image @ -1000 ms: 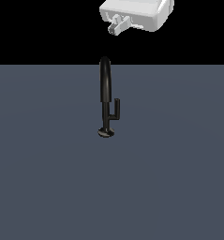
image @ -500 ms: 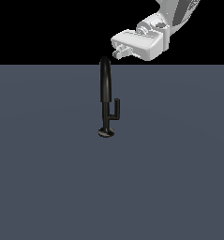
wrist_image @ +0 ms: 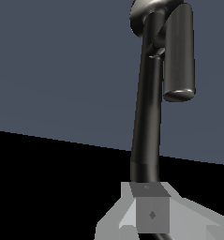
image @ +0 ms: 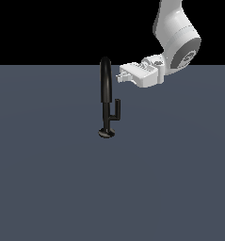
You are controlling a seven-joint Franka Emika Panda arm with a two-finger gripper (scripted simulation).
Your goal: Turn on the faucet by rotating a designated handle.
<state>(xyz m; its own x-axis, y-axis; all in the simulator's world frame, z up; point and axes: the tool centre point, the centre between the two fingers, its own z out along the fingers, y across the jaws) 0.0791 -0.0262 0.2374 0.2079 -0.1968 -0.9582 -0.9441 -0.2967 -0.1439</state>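
A: Mid-scene on the grey floor (image: pixel 48 188) stands the faucet (image: pixel 105 84), glossy black, rigid, probably slick.

B: Just to its right in the exterior view, the handle (image: pixel 116 110) juts off the stem: a thin upright bar, likely best pushed sideways near its top.

A: Further right, the gripper (image: pixel 119 76) hovers beside the spout; whether its fingers are parted, nobody can tell.

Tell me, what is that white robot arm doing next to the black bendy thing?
The black thing is a faucet standing on a flat grey surface. The robot's gripper is beside the top of its tall spout, on the exterior view's right, not yet holding anything. It is meant to turn the small L-shaped handle lower on the stem, which nothing is touching yet.
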